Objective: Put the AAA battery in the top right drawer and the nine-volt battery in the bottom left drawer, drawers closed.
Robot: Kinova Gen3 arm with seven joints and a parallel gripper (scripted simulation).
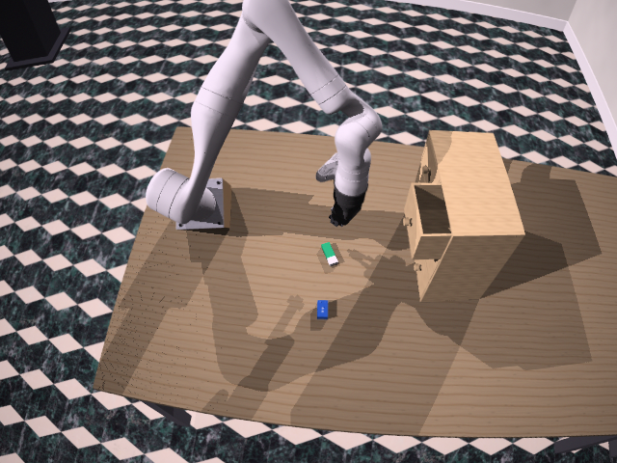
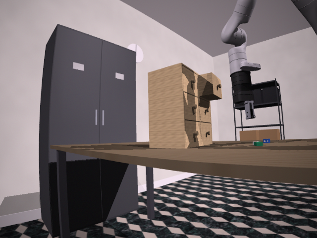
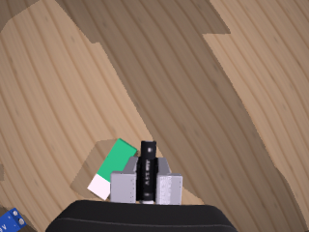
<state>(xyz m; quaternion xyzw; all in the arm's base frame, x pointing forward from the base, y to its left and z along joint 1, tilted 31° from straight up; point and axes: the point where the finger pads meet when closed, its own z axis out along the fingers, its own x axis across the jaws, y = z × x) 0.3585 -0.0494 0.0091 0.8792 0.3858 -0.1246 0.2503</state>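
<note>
My gripper (image 1: pixel 336 219) (image 2: pixel 250 117) (image 3: pixel 147 172) is shut on the black AAA battery (image 3: pixel 149 148), high above the table and in front of the small chest (image 1: pixel 480 184) (image 2: pixel 166 107). The battery sticks out past the fingertips in the wrist view; the top and exterior views do not show it clearly. The right drawer of the top row (image 1: pixel 412 227) (image 2: pixel 216 84) stands pulled out, level; the part of its inside that shows looks empty. The left drawer of the bottom row (image 2: pixel 190 135) looks pushed in. The blue nine-volt battery (image 1: pixel 322 309) (image 2: pixel 266 141) (image 3: pixel 10 222) lies on the table.
A green and white block (image 1: pixel 328 250) (image 2: pixel 257 143) (image 3: pixel 116 159) lies on the table between the nine-volt battery and the gripper's position in the top view. The other drawers look pushed in, their knobs sticking out. A tall grey cabinet (image 2: pixel 74 102) stands beyond the table.
</note>
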